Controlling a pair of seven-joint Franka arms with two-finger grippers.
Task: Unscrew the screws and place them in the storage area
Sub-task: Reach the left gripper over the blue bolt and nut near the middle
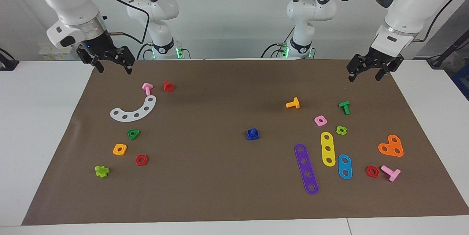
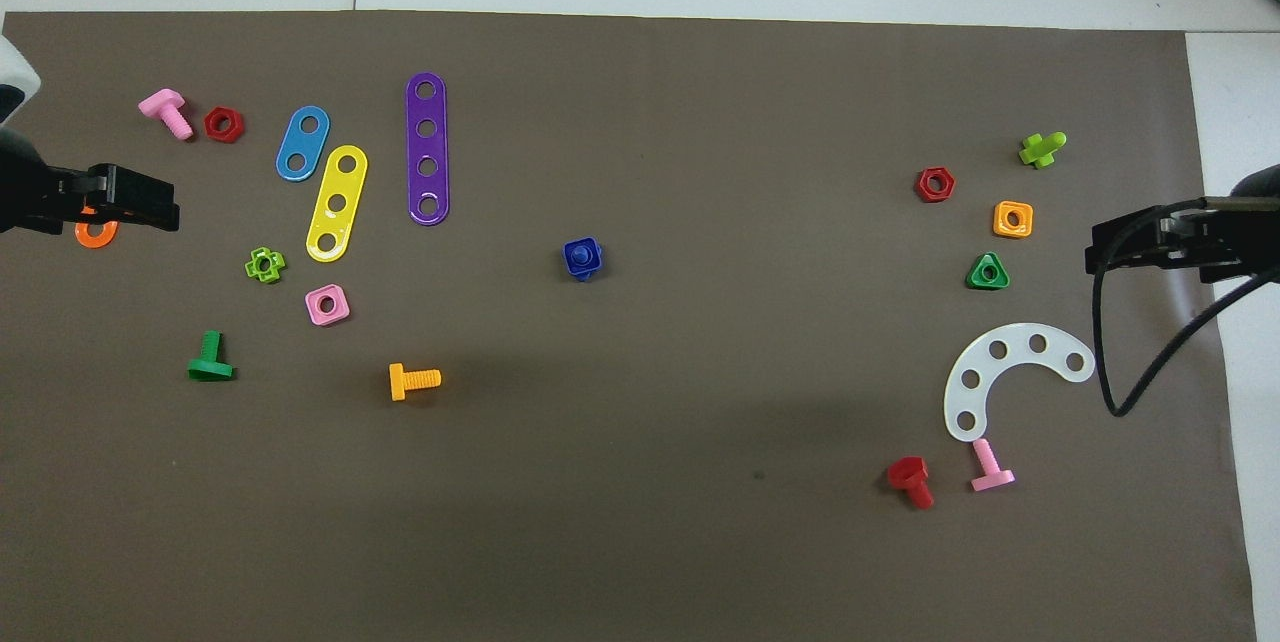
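Observation:
A small blue screw (image 1: 252,131) (image 2: 581,253) stands in a blue square nut at the middle of the brown paper. The storage area (image 1: 161,136) (image 2: 900,342) is the bare paper toward the right arm's end, around a white curved strip (image 1: 133,110) (image 2: 1010,377) and a green triangular nut (image 1: 133,134) (image 2: 987,272). My right gripper (image 1: 114,69) (image 2: 1092,257) hangs open and empty over the middle of the paper's edge there. My left gripper (image 1: 364,77) (image 2: 172,207) hangs open and empty over the edge at the left arm's end.
Toward the left arm's end lie purple (image 1: 306,169), yellow (image 1: 328,149) and blue (image 1: 344,166) strips, an orange heart plate (image 1: 391,146), and orange (image 1: 293,103), green (image 1: 344,107) and pink (image 1: 391,172) screws. Red, orange and lime pieces lie around the white strip.

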